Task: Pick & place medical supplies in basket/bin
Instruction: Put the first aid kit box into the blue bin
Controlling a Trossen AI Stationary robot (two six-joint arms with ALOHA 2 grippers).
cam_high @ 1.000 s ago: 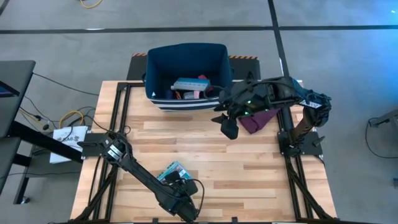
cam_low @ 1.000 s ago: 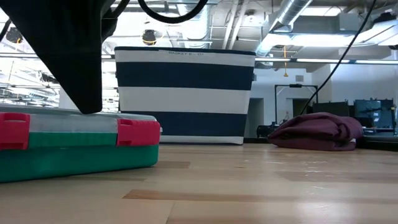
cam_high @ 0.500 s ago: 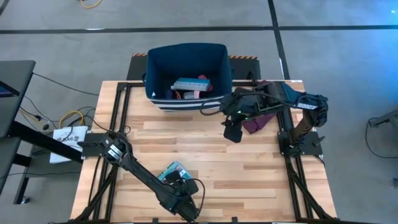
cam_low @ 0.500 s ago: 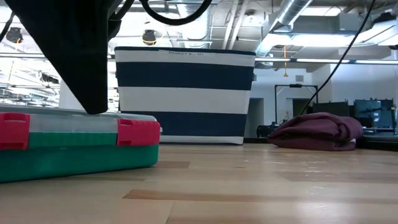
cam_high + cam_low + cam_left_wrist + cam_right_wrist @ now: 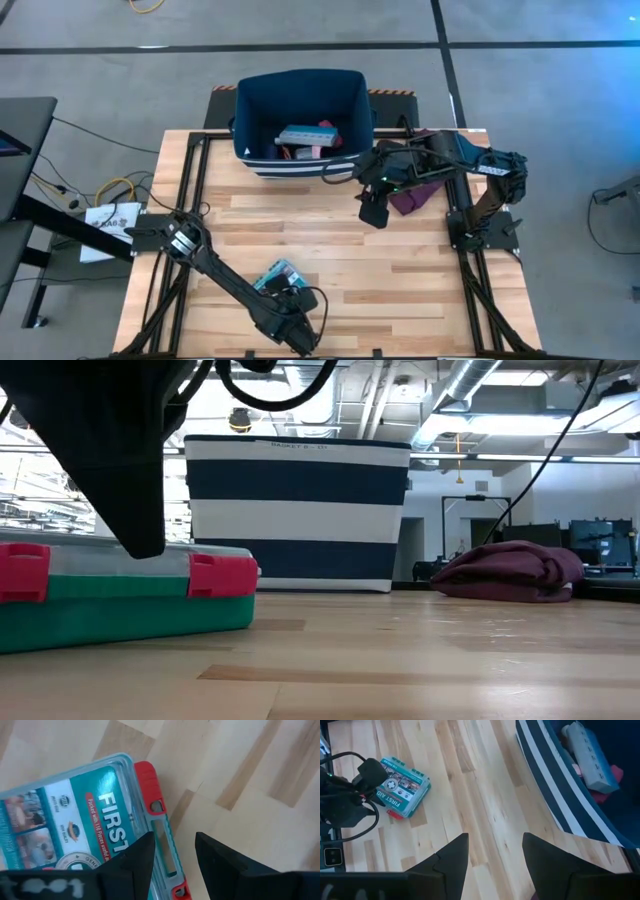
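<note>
Flat teal plastic first-aid box with red latches [image 5: 75, 820] lies at near table edge, well apart from navy striped fabric bin [image 5: 300, 120]. Left gripper [image 5: 172, 852] hovers above red-latch edge, fingers apart, empty. Probably best straddle narrow edge squarely before closing. Right gripper [image 5: 492, 855] waits, fingers apart, beside bin.

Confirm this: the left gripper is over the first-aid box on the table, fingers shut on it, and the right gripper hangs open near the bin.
Not quite. The left gripper is over the first-aid box, but its fingers are open and hold nothing, as the left wrist view shows. The right gripper does hang open near the bin.
</note>
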